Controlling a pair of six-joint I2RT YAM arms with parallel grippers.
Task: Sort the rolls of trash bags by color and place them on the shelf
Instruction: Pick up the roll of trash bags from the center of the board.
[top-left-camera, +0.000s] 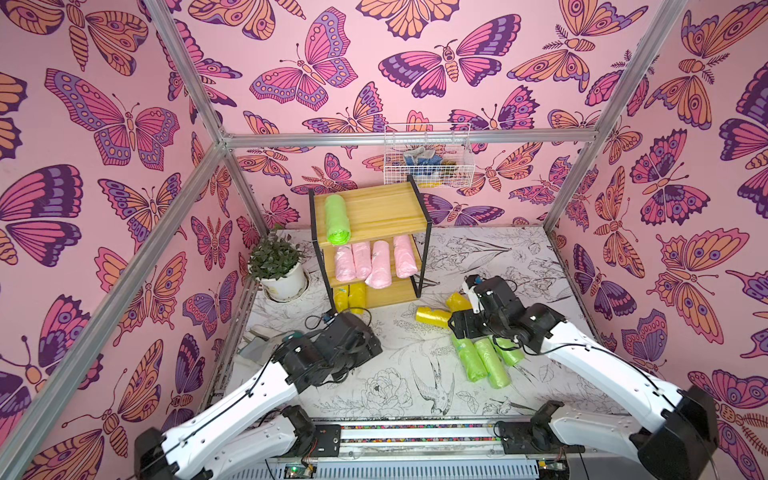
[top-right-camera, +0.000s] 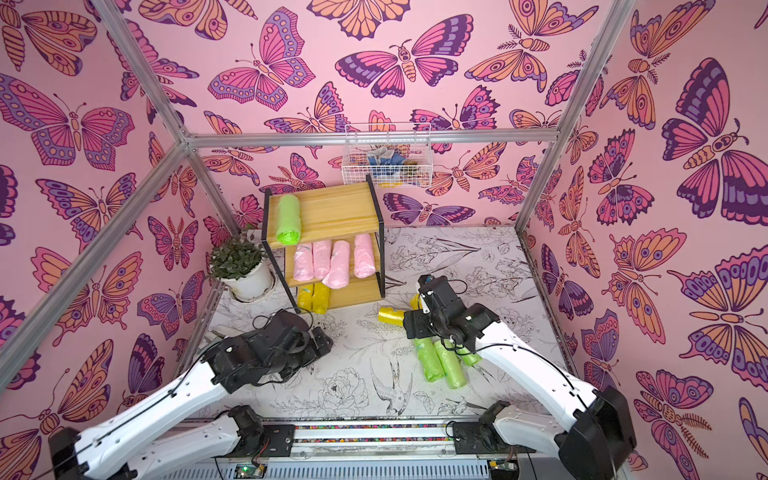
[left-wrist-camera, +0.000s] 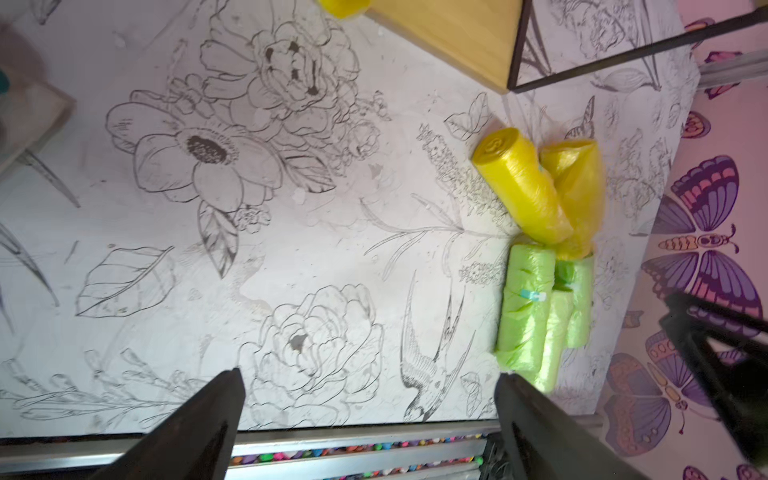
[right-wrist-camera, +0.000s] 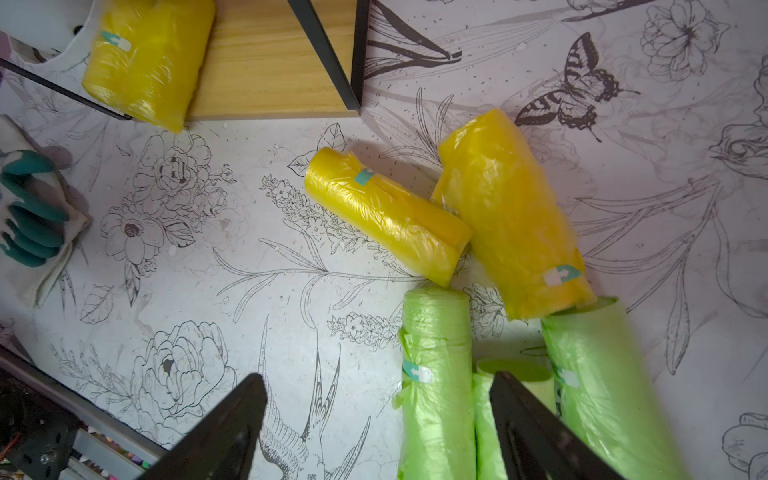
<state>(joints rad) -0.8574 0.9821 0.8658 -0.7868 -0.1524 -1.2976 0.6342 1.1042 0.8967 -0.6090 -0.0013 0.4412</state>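
My left gripper (left-wrist-camera: 370, 373) and right gripper (right-wrist-camera: 378, 376) both gape empty. Yellows half shelved; next I'd set the right astride a yellow roll (right-wrist-camera: 386, 216), though which it favours is unclear.

On the floral-printed desk (top-left-camera: 395, 374) are set the shelf (top-left-camera: 382, 212), a potted plant (top-left-camera: 276, 266), two yellow rolls (top-left-camera: 434, 316) and three green rolls (top-left-camera: 486, 361).

Robot test cell dressed as a home corner, not a lived-in room. Evidence: a bare aluminium frame (top-left-camera: 407, 139) carries printed butterfly wall panels (top-left-camera: 104, 124). The tabletop (top-left-camera: 374, 374) is covered in a floral line-drawing sheet. The left arm (top-left-camera: 249, 395) and right arm (top-left-camera: 602, 374) are mounted on a front rail (top-left-camera: 415, 434) beside an exposed circuit board (top-left-camera: 296, 470). Household props: shelf (top-left-camera: 374, 208), potted plant (top-left-camera: 276, 266), wire basket (top-left-camera: 428, 156).
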